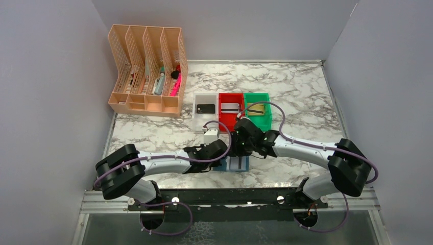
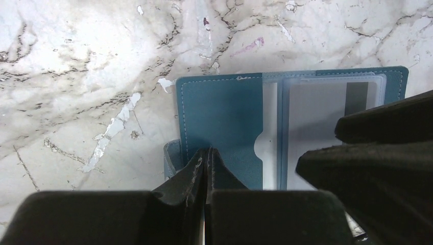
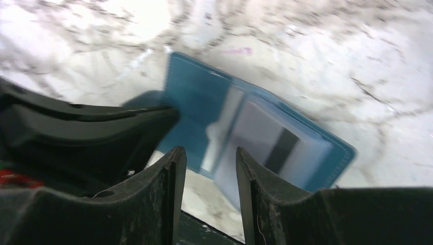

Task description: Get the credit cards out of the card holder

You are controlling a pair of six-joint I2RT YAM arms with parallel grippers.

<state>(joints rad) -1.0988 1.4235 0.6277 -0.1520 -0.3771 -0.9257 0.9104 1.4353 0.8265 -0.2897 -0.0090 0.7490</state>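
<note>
Inspector: Marbled tabletop (image 1: 306,92) noted. The card holder (image 2: 219,117) lies open at its near edge, and the left claw (image 2: 207,158) is closed over its left half. How is the pull best made?

Assessor: The right claw (image 3: 210,168), parted and empty, hangs above. The pocketed credit card (image 2: 316,132) should be gripped at an edge and drawn out level. Contents recorded: white bin (image 1: 206,97), black card (image 1: 205,108); red bin (image 1: 231,95), silver-grey card (image 1: 231,107); green bin (image 1: 257,95), gold card (image 1: 256,109).
</note>
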